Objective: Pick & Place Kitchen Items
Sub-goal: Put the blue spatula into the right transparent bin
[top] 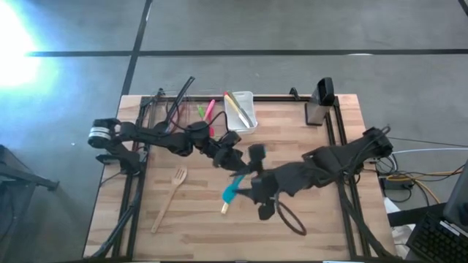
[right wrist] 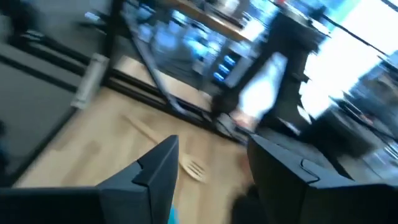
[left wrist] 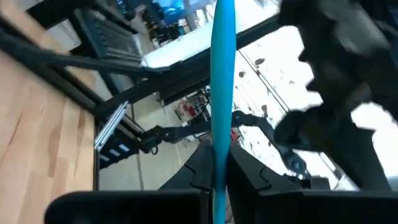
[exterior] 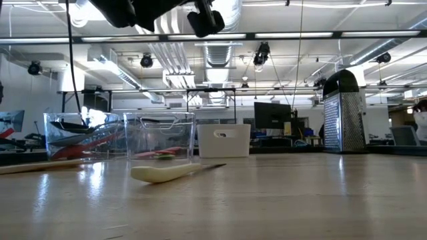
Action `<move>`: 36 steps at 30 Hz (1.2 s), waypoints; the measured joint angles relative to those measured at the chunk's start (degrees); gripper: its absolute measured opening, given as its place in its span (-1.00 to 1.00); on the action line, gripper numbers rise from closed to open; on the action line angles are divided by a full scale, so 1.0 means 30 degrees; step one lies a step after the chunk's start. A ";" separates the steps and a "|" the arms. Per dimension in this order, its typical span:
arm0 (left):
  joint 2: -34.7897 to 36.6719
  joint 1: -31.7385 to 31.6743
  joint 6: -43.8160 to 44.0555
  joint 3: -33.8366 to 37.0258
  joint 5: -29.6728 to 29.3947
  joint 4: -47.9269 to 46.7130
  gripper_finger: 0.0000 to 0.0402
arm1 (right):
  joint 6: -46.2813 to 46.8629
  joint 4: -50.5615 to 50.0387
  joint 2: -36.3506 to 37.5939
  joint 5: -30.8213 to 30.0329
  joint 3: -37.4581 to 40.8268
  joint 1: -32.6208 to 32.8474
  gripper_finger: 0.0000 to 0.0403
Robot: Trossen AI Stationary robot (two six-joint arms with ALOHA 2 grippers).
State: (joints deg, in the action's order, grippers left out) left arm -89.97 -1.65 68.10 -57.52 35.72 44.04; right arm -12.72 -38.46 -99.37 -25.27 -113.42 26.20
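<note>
High view: handover of slim teal spatula (top: pixel 232 191), mid-table.
Left gripper (left wrist: pixel 219 180) clamped on spatula; right gripper (right wrist: pixel 208 165) spread open at 4 o'clock; next, probably carrying toward clear bins (top: pixel 179 109) at 11 o'clock.

A teal spatula (top: pixel 231 192) hangs mid-desk; a wooden fork (top: pixel 170 197) lies flat, left of centre.

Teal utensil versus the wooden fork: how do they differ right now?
The teal utensil is clamped between the left gripper's jaws; the wooden fork lies loose on the table. The teal utensil sits mid-table where both arms meet; the wooden fork lies alone toward the left side. One is bright teal, the other pale wood. Both are slim and long-handled.
</note>
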 joint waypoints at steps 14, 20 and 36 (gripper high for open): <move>0.1030 -0.0100 -0.4230 -0.0102 0.1421 0.0260 -0.88 | 1.0731 -0.9412 0.0160 -0.4587 -0.2872 0.1352 -0.28; 0.2073 -0.0775 -0.6043 -0.0109 0.1778 -0.1116 -0.88 | 1.4658 -1.2647 0.0138 -0.4579 -0.2250 0.1531 -0.36; 0.5149 -0.5530 -1.2534 -0.0115 -0.1225 -1.0333 -0.88 | 1.8275 -1.4456 0.0138 -0.4615 0.0681 0.1682 -0.50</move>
State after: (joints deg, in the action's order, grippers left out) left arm -74.53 -18.24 30.50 -57.86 32.05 13.04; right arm 42.11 -81.82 -98.96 -39.11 -111.38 31.25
